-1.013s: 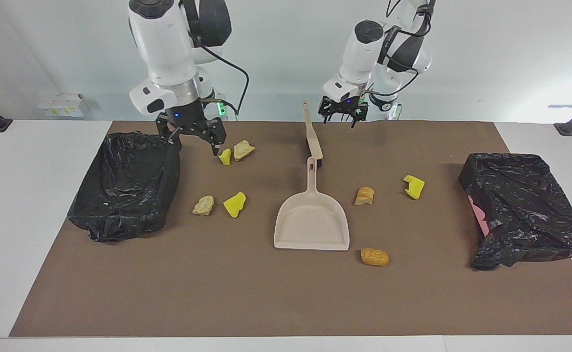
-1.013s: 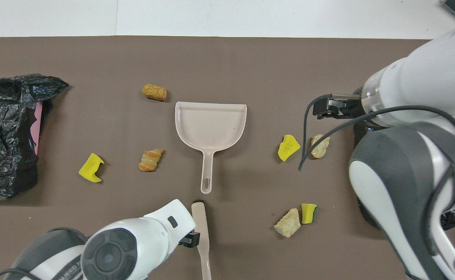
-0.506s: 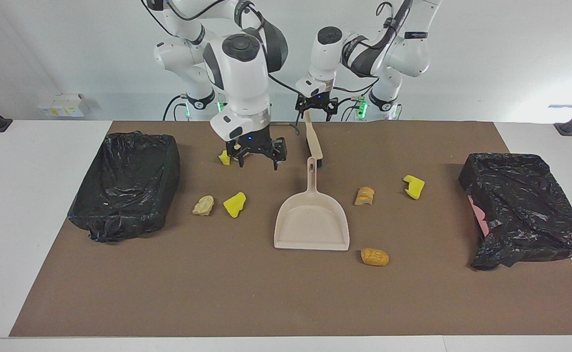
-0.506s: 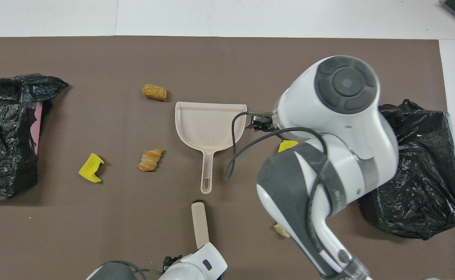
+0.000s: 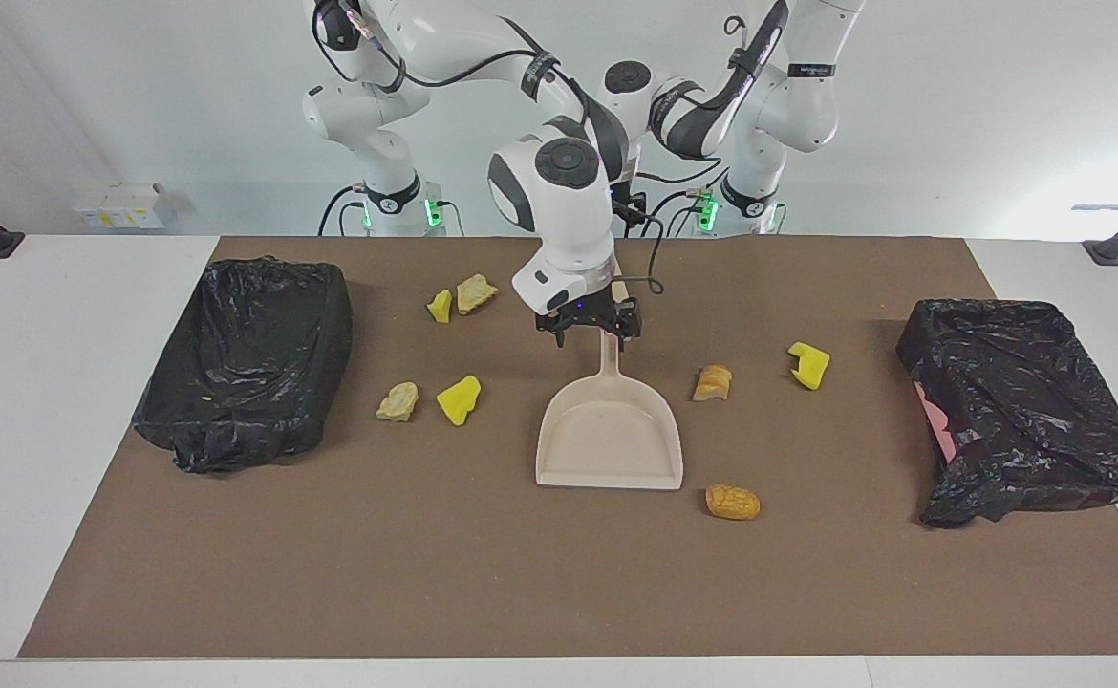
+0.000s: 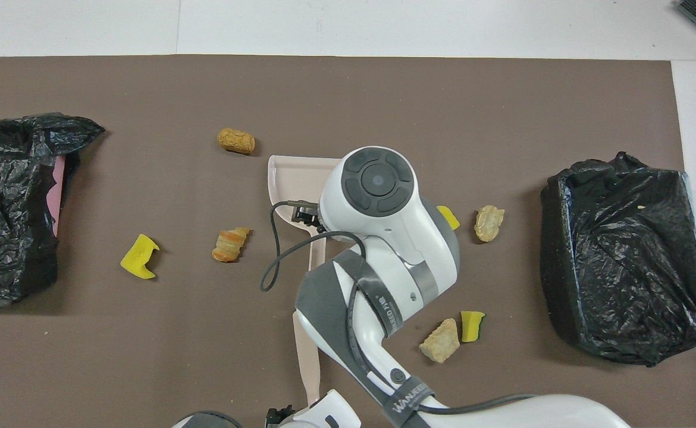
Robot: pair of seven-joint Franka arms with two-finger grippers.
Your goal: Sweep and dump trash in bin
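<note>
**Facing view.** Seven scraps of trash lie on a brown mat [image 5: 521,592] covering a white table [image 5: 43,430], all outside the containers. Toward the right arm's end:
- a small yellow sponge chunk [image 5: 440,306] touches a tan bread-like lump [image 5: 475,292];
- farther from the robots, a second tan lump [image 5: 397,401] sits just beside a larger yellow chunk [image 5: 459,398].

Toward the left arm's end:
- a golden-brown layered lump [image 5: 713,382] lies near a notched yellow chunk [image 5: 809,364];
- an oblong golden lump [image 5: 733,502] lies by the dustpan's mouth, its long axis running along the table from one arm's end to the other.

The beige plastic dustpan [image 5: 609,440] points its handle toward the robots. The right gripper [image 5: 595,334] is over where the handle meets the scoop, with its fingers spread apart and nothing held.

The black-bag-lined bin [image 5: 244,363] at the right arm's end stands open, with only a pale speck visible inside. The second black-bagged bin [image 5: 1027,411], at the left arm's end, shows a pink patch of wall, and its contents cannot be seen.

**Overhead view.** The right arm covers most of the dustpan [image 6: 282,172] and part of the larger yellow chunk [image 6: 448,217]. The oblong lump [image 6: 236,141] is the scrap farthest from the robots.

A beige-handled brush [image 6: 305,351] lies in line with the dustpan handle, nearer the robots. The left gripper [image 6: 278,413] is over its near end, and whether it is released or clenched cannot be told.
</note>
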